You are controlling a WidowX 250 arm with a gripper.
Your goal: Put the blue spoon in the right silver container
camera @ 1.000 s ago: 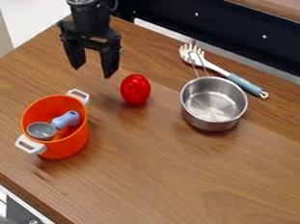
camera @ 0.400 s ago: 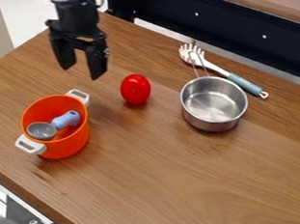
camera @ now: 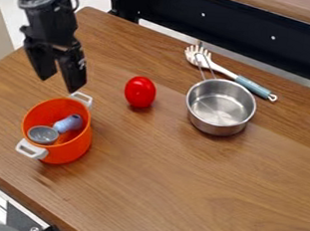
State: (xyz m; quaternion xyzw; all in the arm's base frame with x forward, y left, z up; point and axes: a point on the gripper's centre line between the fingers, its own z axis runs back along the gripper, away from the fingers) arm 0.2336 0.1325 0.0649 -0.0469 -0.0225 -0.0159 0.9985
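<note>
Claw (camera: 59, 83) is hanging open, swinging closer to the pot (camera: 73, 150), so it's probably lining up on the spoon (camera: 67, 124) lol

"Where does the claw (camera: 58, 84) hang?"
"Upper left of the frame, its fingers apart."
"And the blue spoon (camera: 69, 123)?"
"Inside the orange pot (camera: 73, 151), lower left."
"The silver container (camera: 217, 127)?"
"Right of centre on the desk (camera: 179, 189), pale fork (camera: 219, 68) above, red oval thing (camera: 140, 92) to its left."
</note>
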